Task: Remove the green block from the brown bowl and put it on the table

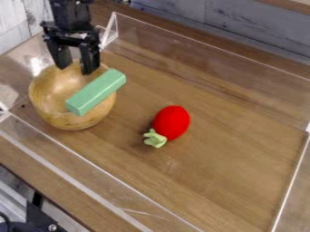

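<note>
Green block in the bowl, jaws apart above it.

The smooth mint-green block (94, 91) lay slanted across the thick rim of the round, grainy brown bowl (54, 111); the black gripper (72, 63) hung jaws spread, seemingly not touching, over the wood-grain worktop (218, 163).

Setting: a robot test bench, most likely a laboratory — not a lived-in room. Evidence recorded:

- Tabletop (230, 154), brown wood-grain, fenced on its edges by a low clear acrylic wall (145, 195) — an enclosure built to keep loose items in.
- A black robot arm with its pincer (72, 62) stood over the fenced area, pointing down.
- Contents were props, not working goods: a brown bowl (54, 104) of wood, a green block (94, 92) lying across its rim, a red strawberry toy (169, 124).
- Behind the enclosure, grey planking and a pale brick-patterned surface; dark cabling at the lower left corner.
</note>
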Tool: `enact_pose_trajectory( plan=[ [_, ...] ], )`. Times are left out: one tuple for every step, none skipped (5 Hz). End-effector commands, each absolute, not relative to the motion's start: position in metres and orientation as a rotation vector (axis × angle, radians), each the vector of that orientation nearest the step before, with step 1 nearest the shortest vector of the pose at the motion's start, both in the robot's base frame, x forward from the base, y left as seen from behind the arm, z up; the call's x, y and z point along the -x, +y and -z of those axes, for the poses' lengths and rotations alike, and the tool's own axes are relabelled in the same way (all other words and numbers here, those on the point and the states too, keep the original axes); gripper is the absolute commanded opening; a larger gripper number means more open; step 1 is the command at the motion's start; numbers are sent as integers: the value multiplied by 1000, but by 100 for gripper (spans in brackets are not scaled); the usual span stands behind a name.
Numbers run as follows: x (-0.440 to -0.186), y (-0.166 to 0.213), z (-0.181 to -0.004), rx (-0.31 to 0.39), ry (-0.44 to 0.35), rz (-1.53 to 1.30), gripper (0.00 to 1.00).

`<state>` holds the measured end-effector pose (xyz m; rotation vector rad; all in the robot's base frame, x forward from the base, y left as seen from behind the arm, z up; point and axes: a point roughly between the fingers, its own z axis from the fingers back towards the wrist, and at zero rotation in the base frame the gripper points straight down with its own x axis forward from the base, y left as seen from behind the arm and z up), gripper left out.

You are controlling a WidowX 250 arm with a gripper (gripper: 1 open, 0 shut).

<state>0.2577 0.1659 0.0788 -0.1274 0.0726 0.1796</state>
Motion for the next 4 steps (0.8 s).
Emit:
enact_pose_trajectory(
  plan=[
    [-271, 163, -93, 104, 35, -196, 100],
    [-279, 153, -91, 102, 48, -200, 100],
    [-277, 154, -83, 98, 63, -186, 100],
    [-274, 157, -73, 98, 76, -173, 0]
  ],
)
